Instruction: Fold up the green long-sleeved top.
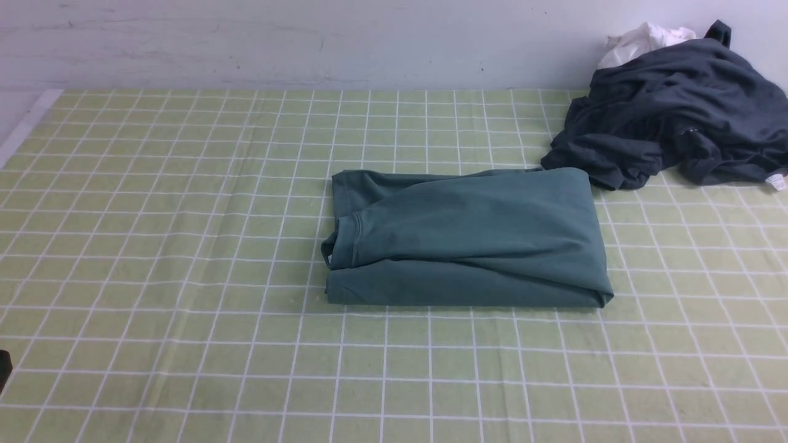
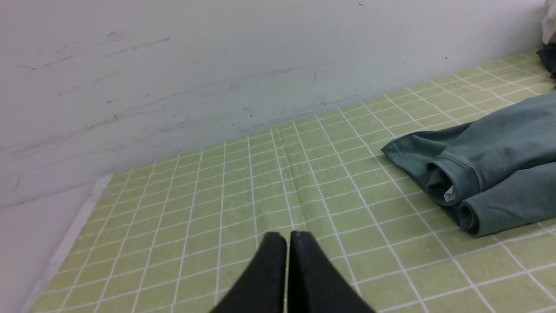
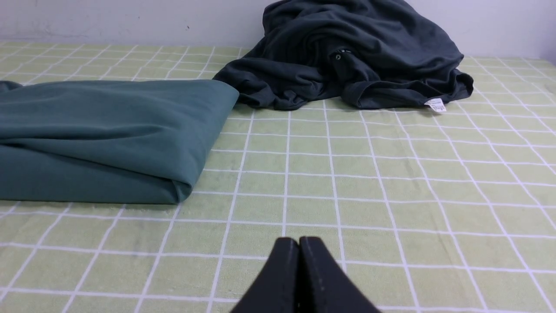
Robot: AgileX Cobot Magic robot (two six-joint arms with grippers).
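Your left gripper [image 2: 287, 237] hangs over the left part of the checked tablecloth [image 1: 154, 246], near its front edge; in the left wrist view its two black fingers [image 2: 269, 269] are pressed together with nothing between them. In the front view only a dark sliver of that arm [image 1: 4, 369] shows at the front left edge.

At the middle of the surface you see the green long-sleeved top [image 1: 468, 240], folded into a flat rectangular bundle with its long sides parallel to the front edge. Its open layered end, where a ribbed hem and a small white tag [image 2: 449, 195] show, faces the left edge; its smooth folded end faces the right edge.

Your right gripper [image 3: 299, 241] hovers over bare cloth toward the front right, clear of the top; its fingers [image 3: 319, 274] meet tip to tip and hold nothing.

At the back right corner lies a crumpled dark grey garment [image 1: 671, 117], heaped against the wall [image 1: 308, 37], with a white cloth [image 1: 640, 40] behind it. Its near edge lies just beside the top's back right corner; you cannot tell whether the two touch.
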